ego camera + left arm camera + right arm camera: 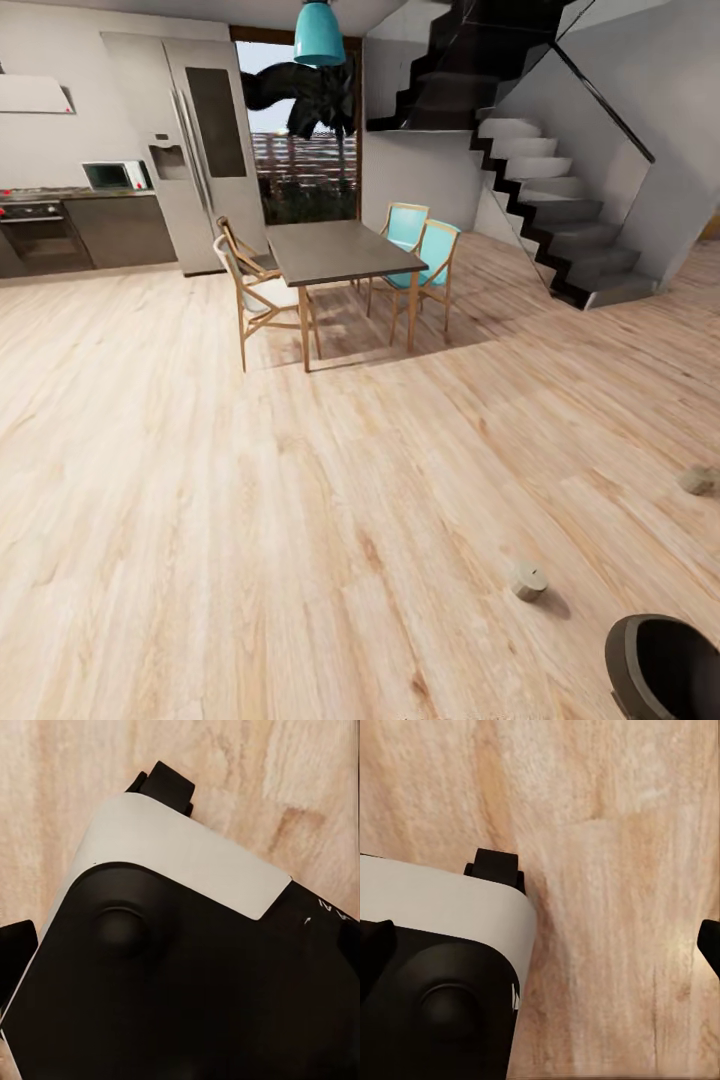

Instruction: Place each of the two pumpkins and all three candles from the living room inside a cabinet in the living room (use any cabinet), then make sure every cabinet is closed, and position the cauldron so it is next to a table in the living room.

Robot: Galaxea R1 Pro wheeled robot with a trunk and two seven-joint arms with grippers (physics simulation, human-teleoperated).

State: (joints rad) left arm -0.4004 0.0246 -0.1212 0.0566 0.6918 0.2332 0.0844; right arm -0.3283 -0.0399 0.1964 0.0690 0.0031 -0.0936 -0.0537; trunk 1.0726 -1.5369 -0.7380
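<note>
Cauldron [665, 668]: a round black pot with a wide mouth, cut off by the bottom-right corner of the head view, standing on the pale wood floor [250, 520]. Just beyond it, a stubby grey-beige candle [528, 581] stands upright on the floor. A second small object [697, 481], possibly another candle, sits farther back at the right edge; it is too blurred to confirm.

Middle distance: a dark dining table [335, 250] with pale wooden legs, two wooden chairs [255, 295] on its left side and two turquoise chairs [425, 255] on its right. Behind it: a steel fridge [195, 150], a kitchen counter with a microwave [115, 176], a glass door and a dark staircase [560, 210]. A turquoise lamp [319, 35] hangs above the table.

Both wrist views look down at the floor past the robot's white-and-black base [180, 862]. Dark finger parts show at the edges of those views; whether either gripper is spread or closed cannot be determined.
</note>
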